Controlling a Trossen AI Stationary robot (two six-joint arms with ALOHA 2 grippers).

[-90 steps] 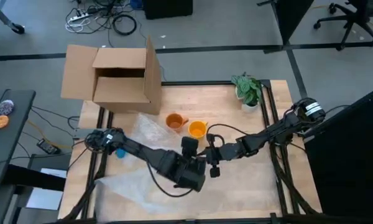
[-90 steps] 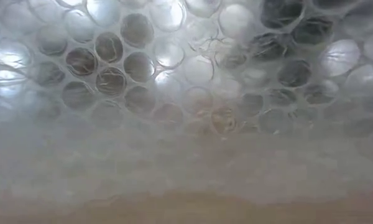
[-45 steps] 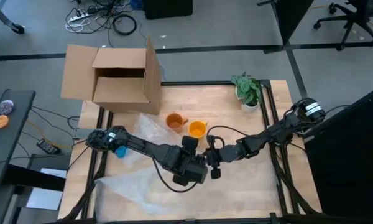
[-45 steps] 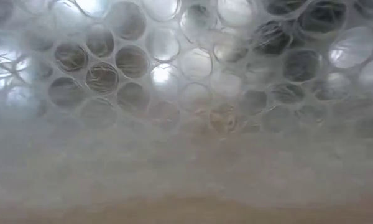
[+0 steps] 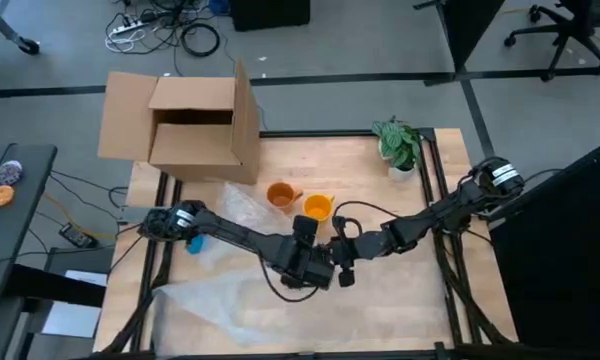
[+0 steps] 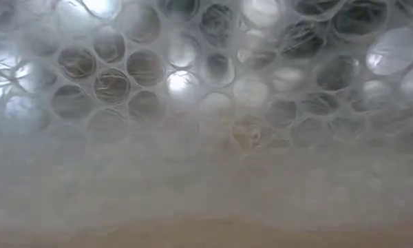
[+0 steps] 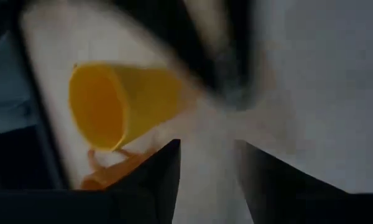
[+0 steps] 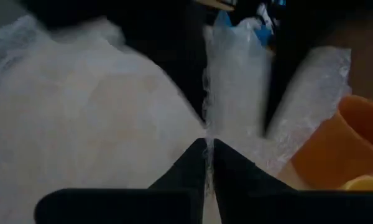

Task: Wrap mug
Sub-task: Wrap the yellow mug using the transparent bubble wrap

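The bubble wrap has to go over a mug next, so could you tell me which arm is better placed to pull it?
Probably the right: its gripper is pinched on the bubble wrap, beside the orange mug.

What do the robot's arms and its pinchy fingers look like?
Both arms are dark, almost black, and made of thin jointed links. The left arm has a light round part near its base; the right arm has a white-marked round joint there, with black cables looping beside it. The right gripper's fingers are black, tapered wedges.
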